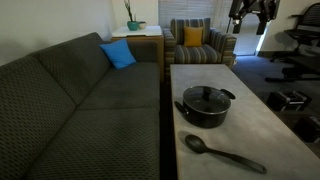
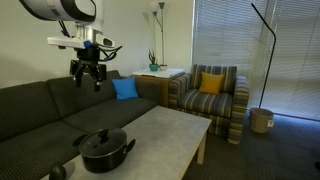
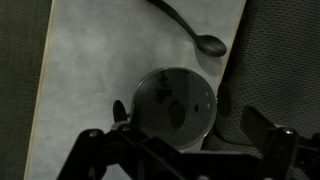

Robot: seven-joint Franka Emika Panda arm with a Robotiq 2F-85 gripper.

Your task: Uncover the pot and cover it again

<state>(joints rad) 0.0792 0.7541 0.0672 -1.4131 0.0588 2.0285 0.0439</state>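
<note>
Gripper [image 2: 90, 72] hangs high in the air with its two fingers [image 3: 88, 150] standing wide apart, and it holds nothing; it touches neither the pot nor any other thing. In the wrist view the gripper [image 3: 175, 145] looks straight down, and the pot [image 3: 172, 103] lies below it, between the two dark fingers and well apart from them. The pot [image 1: 203, 112] stands on the pale table [image 1: 250, 110], near the edge that faces the sofa [image 1: 80, 100]; it is black, wide and shallow, with a short handle at each side. The lid [image 1: 204, 97] sits on the pot and closes it, with a small knob in its middle; in the wrist view the lid [image 3: 175, 98] looks grey and shiny. A long black spoon [image 1: 220, 152] lies flat on the table near the pot, not touching it; in the wrist view the spoon [image 3: 190, 30] is above the pot in the picture, its bowl toward the sofa side. In an exterior view the pot [image 2: 103, 148] stands at the near end of the table [image 2: 170, 130], and the gripper is far above it, in front of the sofa's back. Behind the table stands a striped armchair [image 2: 212, 98] with a yellow cushion [image 2: 210, 83]; a blue cushion [image 1: 118, 55] leans in the sofa's corner.
</note>
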